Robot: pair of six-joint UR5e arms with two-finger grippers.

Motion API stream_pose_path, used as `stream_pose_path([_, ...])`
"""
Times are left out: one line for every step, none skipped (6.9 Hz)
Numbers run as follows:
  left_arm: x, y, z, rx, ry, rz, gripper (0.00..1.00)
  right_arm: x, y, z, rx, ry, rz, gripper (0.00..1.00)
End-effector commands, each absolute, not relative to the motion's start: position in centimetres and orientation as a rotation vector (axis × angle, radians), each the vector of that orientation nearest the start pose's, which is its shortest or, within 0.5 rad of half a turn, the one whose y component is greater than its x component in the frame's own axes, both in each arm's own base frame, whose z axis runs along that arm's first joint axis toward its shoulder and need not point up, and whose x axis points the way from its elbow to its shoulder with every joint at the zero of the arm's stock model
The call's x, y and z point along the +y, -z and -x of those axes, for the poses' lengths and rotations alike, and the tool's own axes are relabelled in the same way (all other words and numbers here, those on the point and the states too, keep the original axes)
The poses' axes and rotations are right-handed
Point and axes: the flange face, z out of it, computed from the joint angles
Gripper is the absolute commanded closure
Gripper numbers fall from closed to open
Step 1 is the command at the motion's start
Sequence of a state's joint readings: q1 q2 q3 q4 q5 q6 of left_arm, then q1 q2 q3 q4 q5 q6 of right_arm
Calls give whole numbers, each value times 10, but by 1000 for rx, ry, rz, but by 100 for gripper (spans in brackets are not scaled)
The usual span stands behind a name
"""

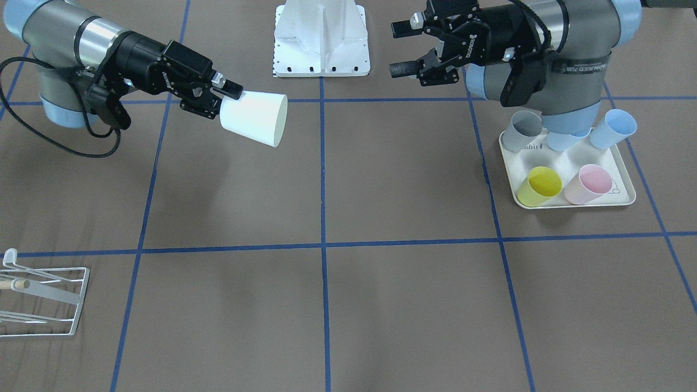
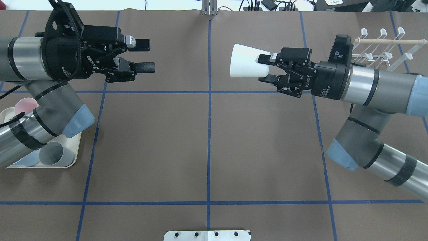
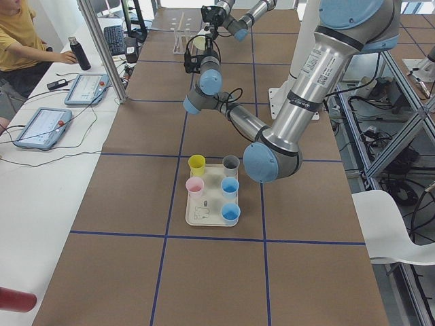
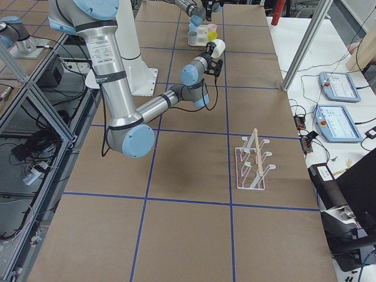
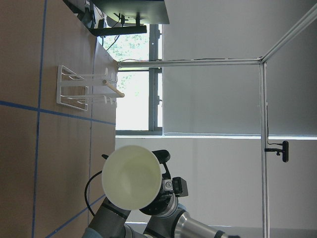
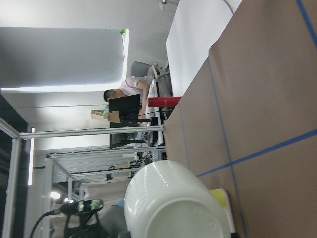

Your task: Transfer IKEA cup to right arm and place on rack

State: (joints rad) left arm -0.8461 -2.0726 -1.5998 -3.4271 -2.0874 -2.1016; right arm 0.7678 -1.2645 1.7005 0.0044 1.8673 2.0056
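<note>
My right gripper [image 2: 264, 68] is shut on the narrow base of a white IKEA cup [image 2: 245, 60]. It holds the cup on its side above the table, mouth toward the left arm. The front view shows the same hold, gripper [image 1: 226, 103] on cup [image 1: 256, 117]. The cup also shows in the left wrist view [image 5: 131, 176] and the right wrist view [image 6: 173, 203]. My left gripper [image 2: 148, 55] is open and empty, well apart from the cup across the centre line; the front view shows it open too [image 1: 400, 49]. The white wire rack [image 2: 381, 47] with a wooden dowel stands behind the right arm.
A cream tray [image 1: 621, 190] under the left arm holds several upright coloured cups, among them yellow [image 1: 539, 186] and pink [image 1: 588, 184]. The rack sits at the table's corner in the front view [image 1: 43, 299]. A white robot base plate [image 1: 321, 41] stands between the arms.
</note>
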Motion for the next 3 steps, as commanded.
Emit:
stream_pose_path([-466, -217, -287, 2185, 118, -235, 1, -475, -329, 263, -1707, -487, -350, 100])
stream_pose_path([-479, -218, -285, 2122, 142, -287, 1, -479, -355, 232, -1541, -464, -436, 100])
stream_pose_path([-481, -217, -286, 2112, 151, -289, 1, -471, -361, 200, -1333, -425, -480, 100])
